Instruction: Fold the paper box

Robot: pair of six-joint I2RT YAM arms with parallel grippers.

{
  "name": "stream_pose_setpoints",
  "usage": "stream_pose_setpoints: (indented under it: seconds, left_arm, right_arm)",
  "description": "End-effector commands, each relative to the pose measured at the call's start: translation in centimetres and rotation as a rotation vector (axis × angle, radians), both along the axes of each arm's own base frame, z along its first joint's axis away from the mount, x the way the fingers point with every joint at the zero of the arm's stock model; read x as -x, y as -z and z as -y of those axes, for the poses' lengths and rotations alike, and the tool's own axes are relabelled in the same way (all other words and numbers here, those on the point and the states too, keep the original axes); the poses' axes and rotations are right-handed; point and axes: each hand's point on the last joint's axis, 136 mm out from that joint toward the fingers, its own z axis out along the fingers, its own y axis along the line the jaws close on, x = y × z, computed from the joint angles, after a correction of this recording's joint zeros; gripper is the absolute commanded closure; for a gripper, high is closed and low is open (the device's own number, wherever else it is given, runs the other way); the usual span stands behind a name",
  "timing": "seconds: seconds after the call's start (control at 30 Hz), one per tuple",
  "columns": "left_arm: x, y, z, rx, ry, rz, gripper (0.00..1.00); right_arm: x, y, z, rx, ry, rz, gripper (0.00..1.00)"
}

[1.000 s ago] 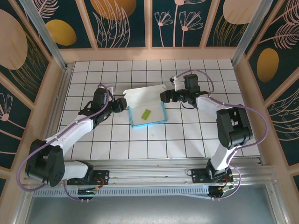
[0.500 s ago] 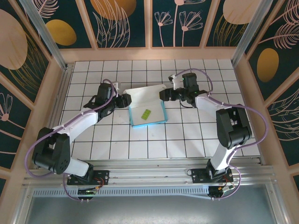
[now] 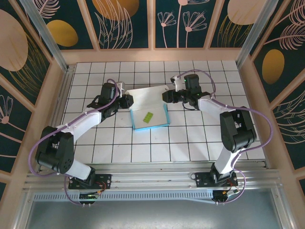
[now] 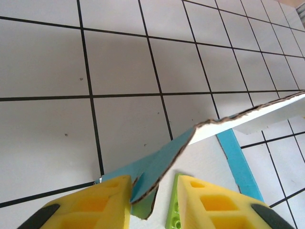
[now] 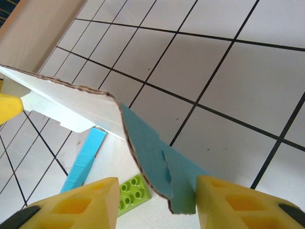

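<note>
The paper box (image 3: 158, 113) lies open mid-table, white inside with a teal rim, and its white lid (image 3: 150, 95) stands raised along the far side. A green brick (image 3: 148, 117) rests on its floor. My left gripper (image 3: 127, 101) is open at the lid's left end. In the left wrist view, a teal side flap (image 4: 162, 160) hangs between the yellow fingers (image 4: 95, 205), brushing the left one. My right gripper (image 3: 167, 97) is open at the lid's right end, where a teal flap (image 5: 152, 152) leans against its right finger (image 5: 228, 200).
The white tiled table (image 3: 200, 133) is walled in by wooden side panels (image 3: 259, 114). Both arm bases sit on the metal rail (image 3: 152, 179) at the near edge. Bare tiles lie in front of the box and to both sides.
My left gripper has moved toward the far side and closer to the lid's left end. My right gripper has crept slightly left. The lid stands about as upright as before.
</note>
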Motion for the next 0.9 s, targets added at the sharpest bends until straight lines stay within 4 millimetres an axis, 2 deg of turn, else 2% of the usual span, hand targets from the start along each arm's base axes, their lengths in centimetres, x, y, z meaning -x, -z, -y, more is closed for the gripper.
stream_pose_setpoints:
  seconds: [0.0,0.27,0.87]
  left_arm:
    - [-0.5,-0.8,0.5,0.039,0.007,0.01,0.7]
    - [0.1,-0.7,0.9,0.09,0.012,-0.001,0.69]
    - [2.4,0.9,1.0,0.15,0.037,-0.009,0.69]
  right_arm:
    - [-0.6,-0.9,-0.8,-0.01,0.02,0.012,0.55]
    - [-0.1,-1.0,-1.2,-0.038,0.085,-0.006,0.57]
    - [3.3,2.0,-1.2,-0.037,0.109,-0.059,0.57]
